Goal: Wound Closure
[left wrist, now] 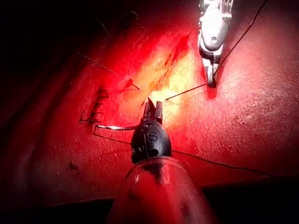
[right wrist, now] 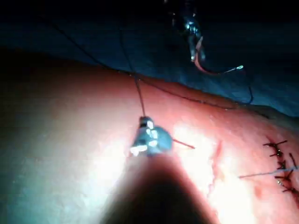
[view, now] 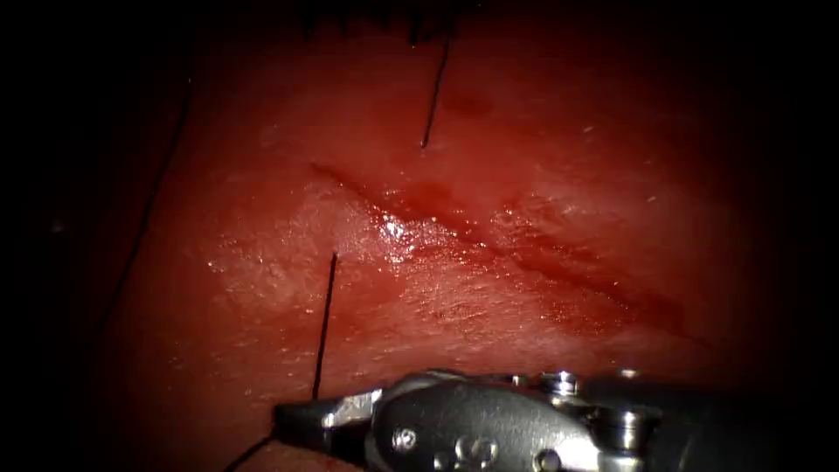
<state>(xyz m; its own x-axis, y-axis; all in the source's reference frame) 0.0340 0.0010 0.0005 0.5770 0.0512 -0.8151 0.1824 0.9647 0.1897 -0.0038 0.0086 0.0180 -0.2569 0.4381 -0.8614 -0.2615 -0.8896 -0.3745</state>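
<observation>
A: Cut [view: 489, 240], entry one. Where is it, and how much is closed?

B: It crosses the tissue [view: 262, 175] from 10 o'clock to 4 o'clock in the endoscope view. Finished stitches [right wrist: 280, 156] sit off to one side. The stretch under the endoscope gapes, so I judge most of the closing is left to do.

A: Needle [right wrist: 217, 71]?

B: It is clamped in my left tool [left wrist: 152, 106], near one end of its curve, and hangs in the air clear of the tissue.

A: Thread [view: 324, 328]?

B: It leaves the tissue left of the cut, toward 9 o'clock, and runs down to my right tool [view: 301, 418] at 6 o'clock, whose jaws are together on it. A second strand meets the tissue toward 12 o'clock, right of the cut.
</observation>
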